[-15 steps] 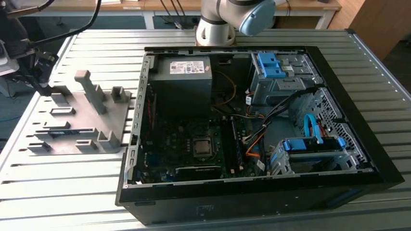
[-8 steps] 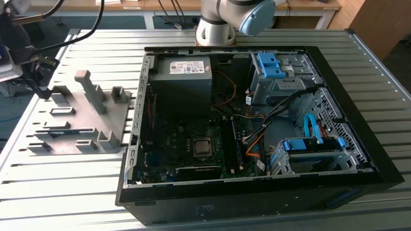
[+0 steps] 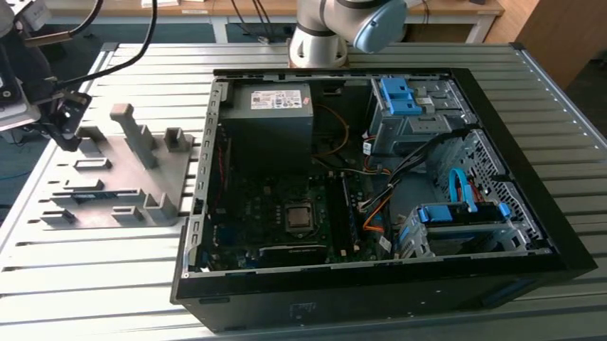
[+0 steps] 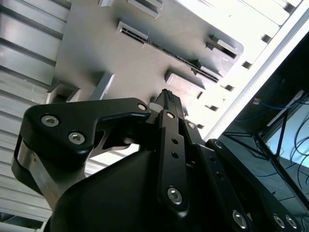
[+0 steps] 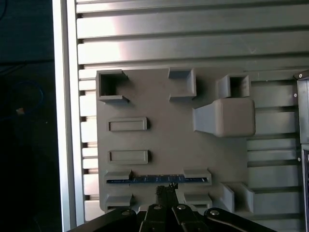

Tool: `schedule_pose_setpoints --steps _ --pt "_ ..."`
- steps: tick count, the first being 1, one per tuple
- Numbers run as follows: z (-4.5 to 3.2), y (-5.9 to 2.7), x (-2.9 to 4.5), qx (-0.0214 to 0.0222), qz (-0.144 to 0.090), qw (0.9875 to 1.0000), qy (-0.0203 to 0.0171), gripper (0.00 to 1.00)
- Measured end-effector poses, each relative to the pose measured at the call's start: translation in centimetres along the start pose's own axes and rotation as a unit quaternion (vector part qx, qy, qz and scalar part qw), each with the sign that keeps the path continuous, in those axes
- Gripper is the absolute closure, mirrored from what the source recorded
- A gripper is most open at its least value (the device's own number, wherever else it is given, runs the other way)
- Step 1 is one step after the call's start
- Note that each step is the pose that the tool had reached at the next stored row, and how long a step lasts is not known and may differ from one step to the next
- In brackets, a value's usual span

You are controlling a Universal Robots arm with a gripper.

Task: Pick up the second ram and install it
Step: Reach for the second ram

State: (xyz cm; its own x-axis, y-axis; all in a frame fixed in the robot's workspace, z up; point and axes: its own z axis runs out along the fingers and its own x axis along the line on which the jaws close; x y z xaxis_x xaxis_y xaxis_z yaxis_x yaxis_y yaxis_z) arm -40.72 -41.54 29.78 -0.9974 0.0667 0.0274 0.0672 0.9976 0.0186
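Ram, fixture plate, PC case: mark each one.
Ram [image 5: 140,180], first wrist view, long blue edge.
Fixture plate [image 5: 164,137], first wrist view, bare flat middle.
PC case [image 3: 399,285], exterior view, black outer wall.

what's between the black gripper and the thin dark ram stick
Nothing; in the first wrist view the gripper hangs right beside the ram stick, over bare grey fixture plate.

Matt plastic on ribbed, softly shining metal.
The flat grey fixture plate [image 5: 164,135] looks like matt, smooth plastic; the silvery slatted metal table [image 5: 193,38] has a soft sheen; the black gripper [image 4: 168,97] is matt, with glossy metal screws [image 4: 77,138].
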Motion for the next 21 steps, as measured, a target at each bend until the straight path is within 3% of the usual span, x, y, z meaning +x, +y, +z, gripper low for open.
schedule_pose_setpoints --steps 21 --pt "1.47 -0.17 -0.02 0.0000 0.000 1.0000 0.0002 0.90"
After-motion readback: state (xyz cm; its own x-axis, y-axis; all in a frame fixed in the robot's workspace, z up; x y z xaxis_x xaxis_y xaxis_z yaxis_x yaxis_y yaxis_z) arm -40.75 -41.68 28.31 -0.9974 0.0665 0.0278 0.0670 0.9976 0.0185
